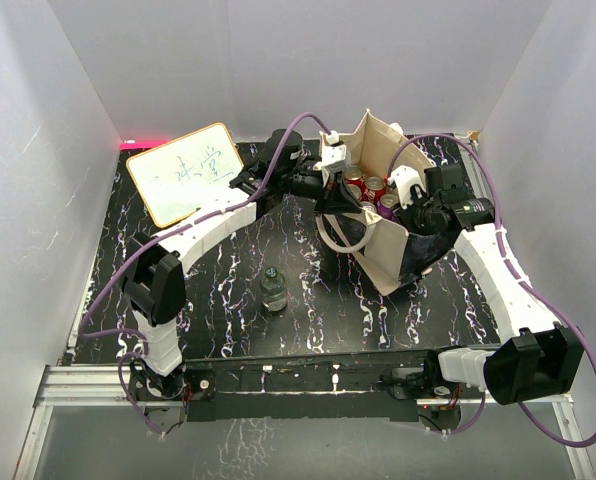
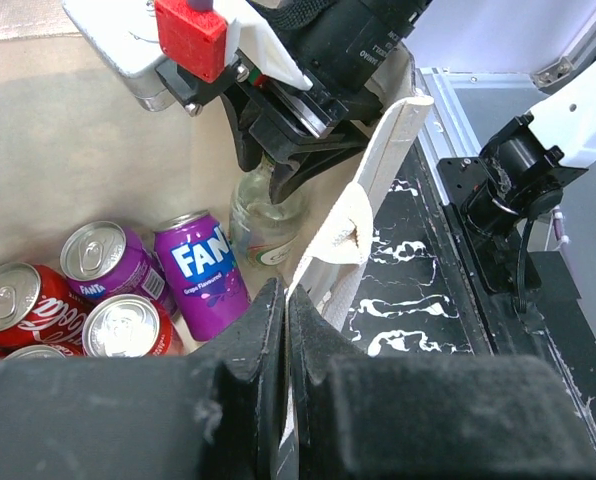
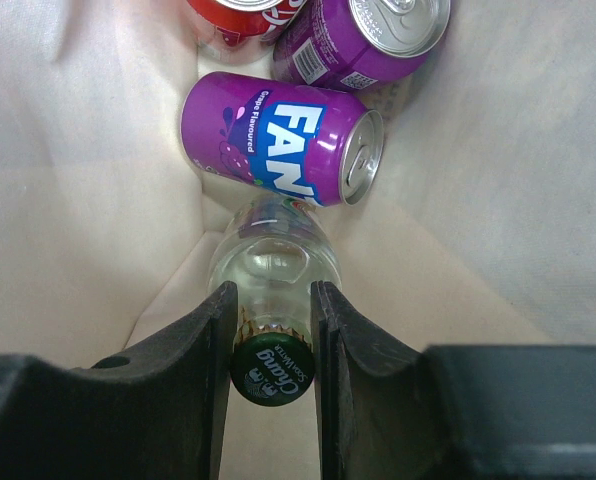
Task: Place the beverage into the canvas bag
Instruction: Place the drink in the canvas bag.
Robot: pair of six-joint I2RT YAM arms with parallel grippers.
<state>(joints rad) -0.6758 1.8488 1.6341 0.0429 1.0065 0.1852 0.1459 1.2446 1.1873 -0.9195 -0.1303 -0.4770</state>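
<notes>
As the top view showed it, the canvas bag stood open on the black marbled table, a little right of the middle of the frame. Both arms reached to its mouth.

The left tool was clenched on the bag's rim. In the left wrist view its two dark fingers met at the bottom centre of the frame, and the beige edge of the cloth ran down between them.

The right tool was inside the bag and grasped the beverage bottle by the neck, just under the green cap. One finger pressed on each side of the neck. The bottle was clear with clear liquid in it, and it pointed down into the bag. Whether its base touched the bottom of the bag, I could not tell.

Just beside the bottle, above it in the right wrist frame, a purple Fanta can was tilted so that its label side showed. More cans were further in — another purple can with its silver top up, and red cans at the lower left of the left wrist frame, close together.

Outside the bag, a second bottle stood upright on the table, at the lower left of the bag in the top view and well apart from it. A whiteboard with some writing lay at the upper left of that frame.
</notes>
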